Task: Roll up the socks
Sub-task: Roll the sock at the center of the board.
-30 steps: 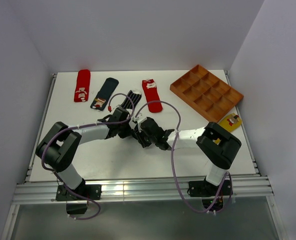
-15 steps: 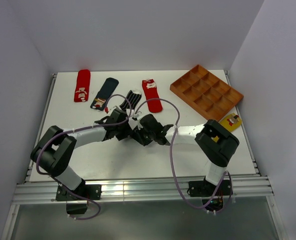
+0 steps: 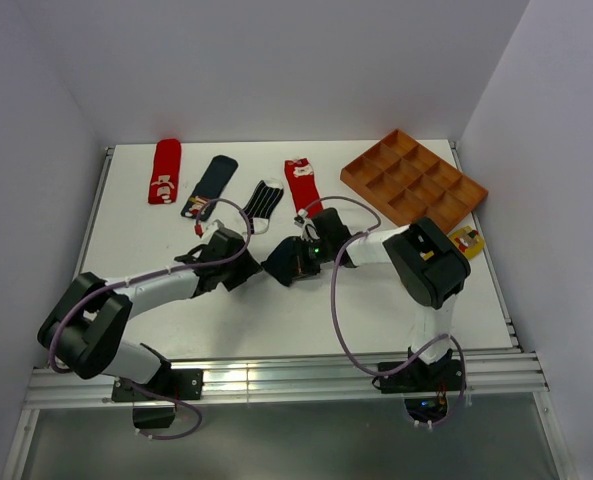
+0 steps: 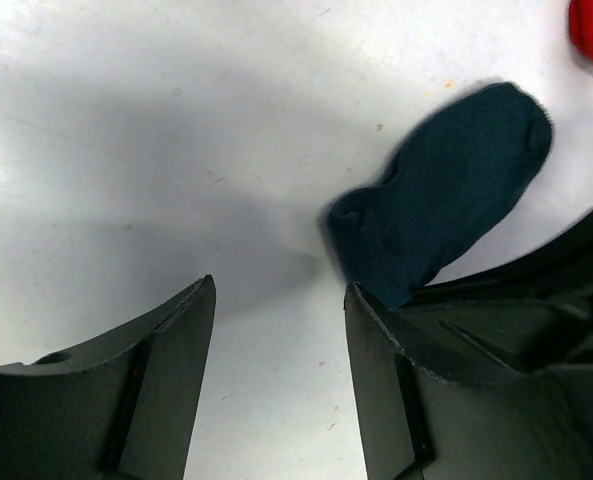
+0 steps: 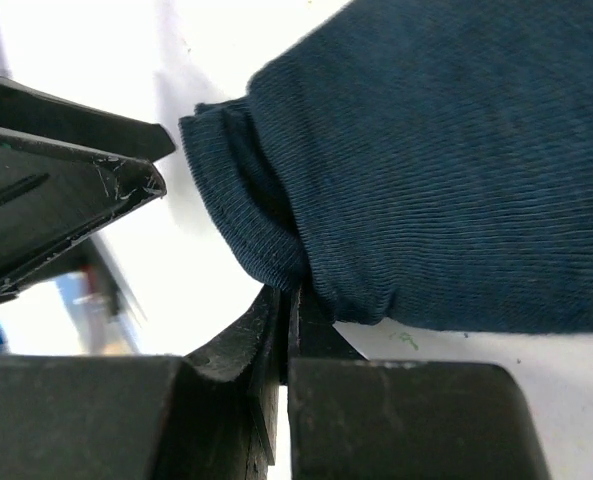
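A plain navy sock (image 4: 444, 208), partly folded over, lies on the white table (image 3: 276, 320) near the middle. My right gripper (image 5: 288, 292) is shut on the doubled edge of this sock (image 5: 456, 160). My left gripper (image 4: 279, 300) stands open just left of it, with only bare table between its fingers. From above, both grippers meet at mid-table, left gripper (image 3: 246, 272) and right gripper (image 3: 278, 267). Along the back lie a red sock (image 3: 164, 170), a navy sock with a patch (image 3: 208, 187), a striped sock (image 3: 265, 198) and another red sock (image 3: 303, 185). A yellow sock (image 3: 463, 242) lies at the right.
An orange compartment tray (image 3: 413, 185) sits at the back right. White walls close in the table on the left, back and right. Purple cables loop over both forearms.
My left gripper has opened and drawn back to the left, off the navy sock. My right gripper has closed on the sock.
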`<state>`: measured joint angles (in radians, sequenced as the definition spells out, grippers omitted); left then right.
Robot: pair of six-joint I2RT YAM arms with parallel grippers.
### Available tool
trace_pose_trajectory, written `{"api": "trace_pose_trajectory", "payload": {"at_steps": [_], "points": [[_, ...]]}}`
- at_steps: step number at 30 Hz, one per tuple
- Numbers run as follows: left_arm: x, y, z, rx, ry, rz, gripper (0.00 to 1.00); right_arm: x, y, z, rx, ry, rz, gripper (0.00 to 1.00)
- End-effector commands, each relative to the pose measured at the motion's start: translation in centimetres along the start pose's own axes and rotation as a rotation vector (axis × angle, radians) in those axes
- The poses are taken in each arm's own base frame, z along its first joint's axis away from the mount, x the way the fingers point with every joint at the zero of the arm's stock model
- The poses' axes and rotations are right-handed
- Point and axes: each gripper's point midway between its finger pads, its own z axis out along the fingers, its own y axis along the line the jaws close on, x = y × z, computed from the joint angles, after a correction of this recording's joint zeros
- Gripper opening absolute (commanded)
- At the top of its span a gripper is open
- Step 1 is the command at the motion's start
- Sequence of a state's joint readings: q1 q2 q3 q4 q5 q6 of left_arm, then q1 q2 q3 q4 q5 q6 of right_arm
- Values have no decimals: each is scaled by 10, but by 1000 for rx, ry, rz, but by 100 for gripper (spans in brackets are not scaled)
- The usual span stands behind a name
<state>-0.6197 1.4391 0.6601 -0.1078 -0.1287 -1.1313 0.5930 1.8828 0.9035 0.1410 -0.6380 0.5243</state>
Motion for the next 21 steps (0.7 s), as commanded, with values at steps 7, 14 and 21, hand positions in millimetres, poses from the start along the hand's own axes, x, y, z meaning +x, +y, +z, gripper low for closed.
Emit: {"api": "trace_pose_trajectory", "payload": {"at_steps": [7, 14, 21], "points": [[-7, -27, 13, 90, -19, -54, 58, 18, -4, 8, -97, 112, 214, 0], [-3, -28, 26, 84, -4, -69, 55, 15, -7, 11, -102, 125, 257, 0], [7, -15, 36, 24, 33, -58, 44, 12, -12, 11, -100, 119, 292, 0]]}}
